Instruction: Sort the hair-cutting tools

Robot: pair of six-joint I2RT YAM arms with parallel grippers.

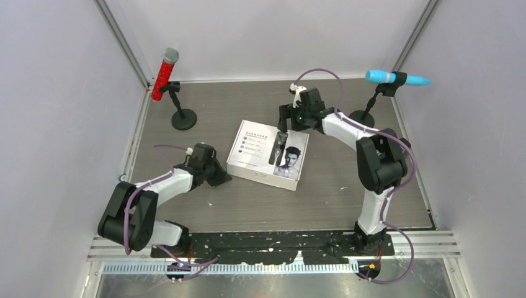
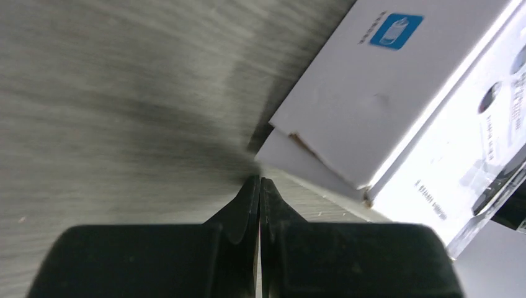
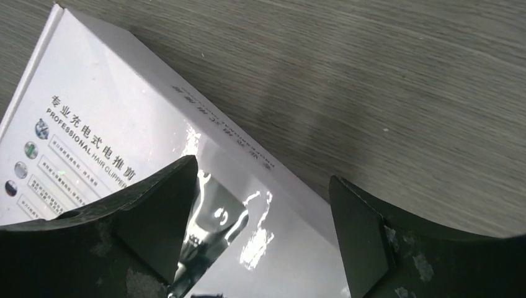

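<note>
Hair-clipper box (image 1: 268,154): we see it lying flat and closed near the middle of the wood-grain table (image 1: 322,198), printed face up, with the clipper picture and a man's portrait toward its right end.
Long axis: we read it as running from the far left to the near right in the top view, so its short ends face the two arms' sides.
Right gripper (image 1: 289,119): we find it hanging over the box's far right edge with the jaws spread wide; in its wrist view the box's edge and glossy face (image 3: 155,143) fill the gap between the fingers (image 3: 155,223).
Left gripper (image 1: 224,178): we see its fingers pressed together with nothing between them, the tips on the table just at the box's near left corner (image 2: 372,93).
Nearer arm: we judge the right one better placed, already above the box; the left only meets a corner.
Stage: we cannot tell whether the box awaits opening or has been closed again.
Surroundings: a red microphone (image 1: 165,73) and a blue microphone (image 1: 397,78) stand on stands at the far corners, well apart from the box.
</note>
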